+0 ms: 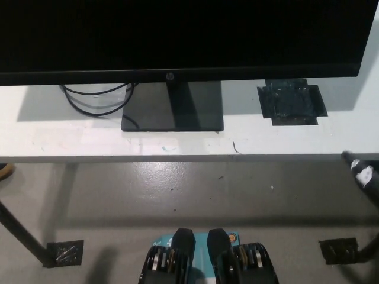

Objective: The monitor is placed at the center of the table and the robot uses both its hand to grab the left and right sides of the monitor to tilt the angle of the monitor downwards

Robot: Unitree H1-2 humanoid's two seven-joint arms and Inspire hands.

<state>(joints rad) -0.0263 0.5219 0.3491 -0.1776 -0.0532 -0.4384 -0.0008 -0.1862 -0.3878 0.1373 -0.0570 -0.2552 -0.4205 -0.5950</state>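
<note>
Your monitor (177,35) runs off the top and left side, so you see only the lower screen and bottom bezel. Right hand (362,171) is clipped by the right edge, only a blurred tip showing; you can't tell its grip. Left hand isn't in shot. The cable (95,100) loops up behind the bezel. The table (59,142) is cropped both sides.

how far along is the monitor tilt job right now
Done: the monitor stands centred on the table. In hand: nothing grips it; only a bit of the right hand shows at the right edge, below the table. Left: grab both sides and tilt it down.
</note>
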